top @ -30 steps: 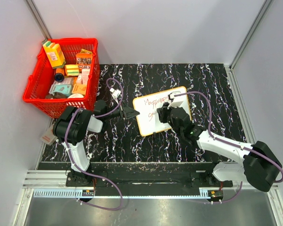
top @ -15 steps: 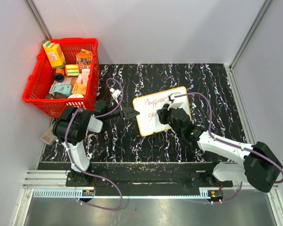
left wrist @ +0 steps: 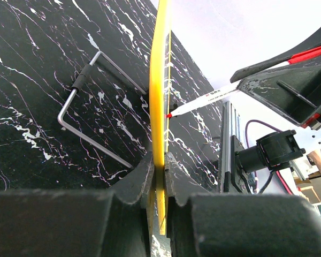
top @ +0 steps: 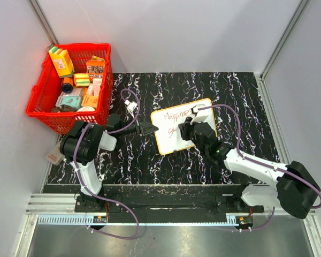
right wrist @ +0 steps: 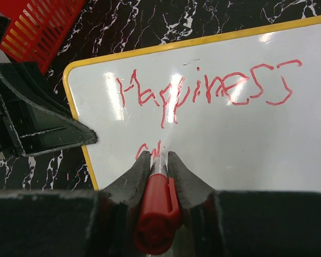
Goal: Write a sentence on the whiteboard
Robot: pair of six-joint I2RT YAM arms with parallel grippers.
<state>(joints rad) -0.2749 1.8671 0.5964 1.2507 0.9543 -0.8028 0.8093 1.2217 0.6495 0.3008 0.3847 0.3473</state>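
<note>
The marker [right wrist: 156, 214] covers the sentence [right wrist: 206, 91] partly (second line).

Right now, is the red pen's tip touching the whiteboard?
Touching. The left wrist view sees the whiteboard edge-on, and the red tip of the pen meets its face with no gap showing.

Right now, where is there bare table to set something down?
Bare table lies beyond the whiteboard, to the far edge, and right of it. Crowded: the gap between red basket and whiteboard, holding the left arm.
</note>
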